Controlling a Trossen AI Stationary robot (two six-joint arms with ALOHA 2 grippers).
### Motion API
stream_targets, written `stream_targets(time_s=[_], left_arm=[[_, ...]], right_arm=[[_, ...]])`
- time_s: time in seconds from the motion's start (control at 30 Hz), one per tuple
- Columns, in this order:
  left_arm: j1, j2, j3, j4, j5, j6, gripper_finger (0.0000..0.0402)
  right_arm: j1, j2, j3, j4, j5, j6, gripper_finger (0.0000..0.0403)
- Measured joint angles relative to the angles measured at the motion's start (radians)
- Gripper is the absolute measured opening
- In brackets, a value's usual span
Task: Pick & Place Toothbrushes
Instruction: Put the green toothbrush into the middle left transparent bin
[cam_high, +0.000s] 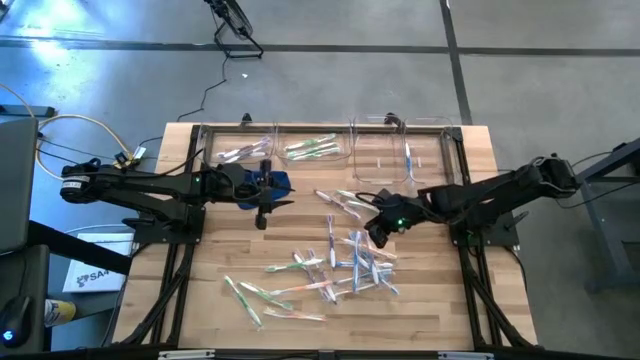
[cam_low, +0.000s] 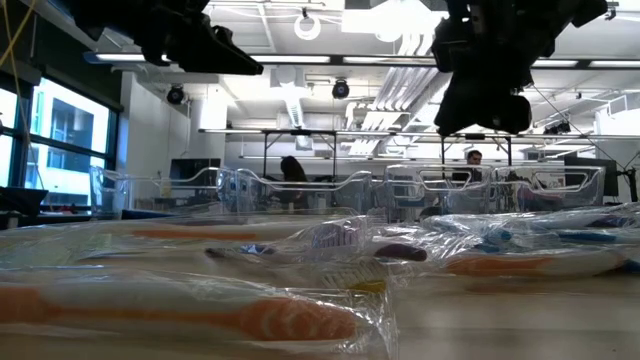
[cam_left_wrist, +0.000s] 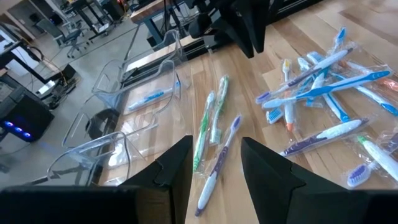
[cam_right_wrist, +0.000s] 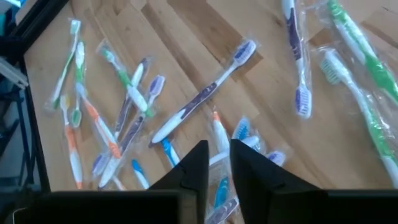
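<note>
Across the middle of the wooden table (cam_high: 440, 300) we found the toothbrushes (cam_high: 345, 265) scattered in a loose heap, most of them in clear wrapping, with green, orange, blue and purple handles. A few more lay apart toward the near left corner, and a short row of them stretched toward the bins. Right over the top edge of the heap hung the right gripper (cam_high: 380, 232); in its wrist view we saw its fingers (cam_right_wrist: 194, 163) standing close together with only a narrow gap, nothing between them, and blue-handled brushes directly beneath. A purple brush (cam_right_wrist: 202, 99) lay just beyond the fingertips, not touching them.

Farther left, the left gripper (cam_high: 262, 217) hovered above bare wood, well apart from the heap. Its fingers (cam_left_wrist: 175, 167) stood parted and empty, with a purple brush (cam_left_wrist: 217, 165) and a green one (cam_left_wrist: 204, 127) lying on the table in line with the gap.

Along the far edge stood clear plastic bins (cam_high: 375, 150). We saw whitish brushes (cam_high: 243, 152) in the left one, green ones (cam_high: 312, 148) in the next, and a single blue brush (cam_high: 408, 158) in the right bin.
</note>
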Motion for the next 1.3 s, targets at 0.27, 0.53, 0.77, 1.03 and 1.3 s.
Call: stream_targets(time_s=[0.27,0.53,0.77,1.03,1.3], left_arm=[[0.0,0.0,0.0,-0.051,-0.001,0.0,0.0132],[0.0,0.0,0.0,-0.081,0.0,-0.009,0.0132],[0.0,0.0,0.001,-0.106,0.126,-0.104,0.0132],[0.0,0.0,0.001,-0.102,0.188,-0.203,0.0132],[0.0,0.0,0.001,-0.099,0.158,-0.19,0.0132]], right_arm=[[0.001,0.0,0.0,0.002,0.032,0.029,0.0133],[0.001,0.0,0.0,0.004,0.031,-0.003,0.0133],[0.001,0.0,0.0,0.005,0.031,-0.012,0.0126],[0.001,0.0,0.0,0.045,0.077,-0.079,0.0125],[0.001,0.0,0.0,0.128,0.171,-0.087,0.0125]])
